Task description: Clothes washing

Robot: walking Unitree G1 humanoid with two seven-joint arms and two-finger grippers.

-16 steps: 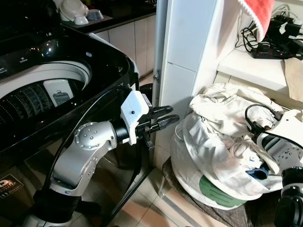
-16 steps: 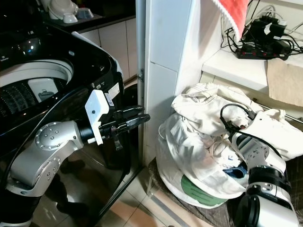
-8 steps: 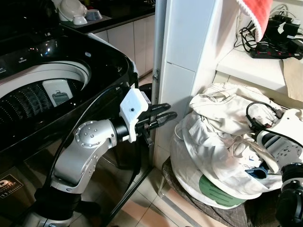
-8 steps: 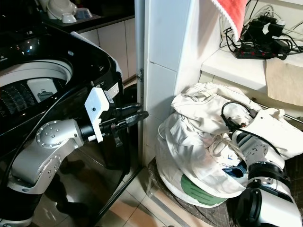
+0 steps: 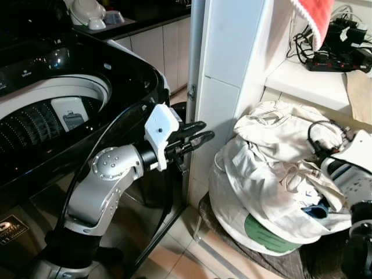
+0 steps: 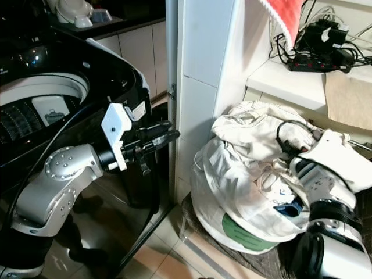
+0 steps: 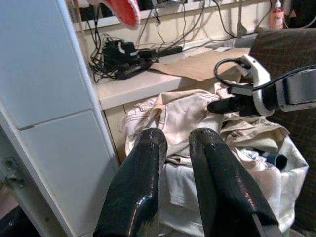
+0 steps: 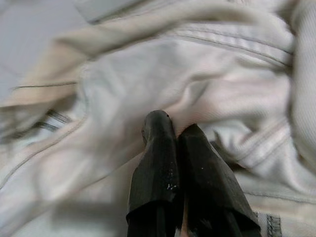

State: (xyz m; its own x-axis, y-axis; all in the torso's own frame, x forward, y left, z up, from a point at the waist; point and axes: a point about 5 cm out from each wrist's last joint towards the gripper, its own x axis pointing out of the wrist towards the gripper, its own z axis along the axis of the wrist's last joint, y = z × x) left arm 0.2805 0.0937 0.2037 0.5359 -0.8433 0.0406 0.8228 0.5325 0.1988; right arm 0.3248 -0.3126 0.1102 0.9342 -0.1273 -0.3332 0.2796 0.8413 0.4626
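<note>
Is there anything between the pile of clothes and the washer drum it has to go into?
Yes. The white pillar stands between the clothes pile and the washer drum; the left gripper hangs beside it.

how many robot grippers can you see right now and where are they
2. The left gripper hangs between the washing machine and the white pillar. The right gripper is at the pile of pale clothes.

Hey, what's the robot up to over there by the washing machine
It is working on laundry. The right pincer is pushed into the heap of white clothes piled in a basket on a chair, its fingers closed together against the fabric. The left pincer is held out empty in the air, slightly open, between the washing machine and the white pillar. The washer's lid is up and its drum is open.
</note>
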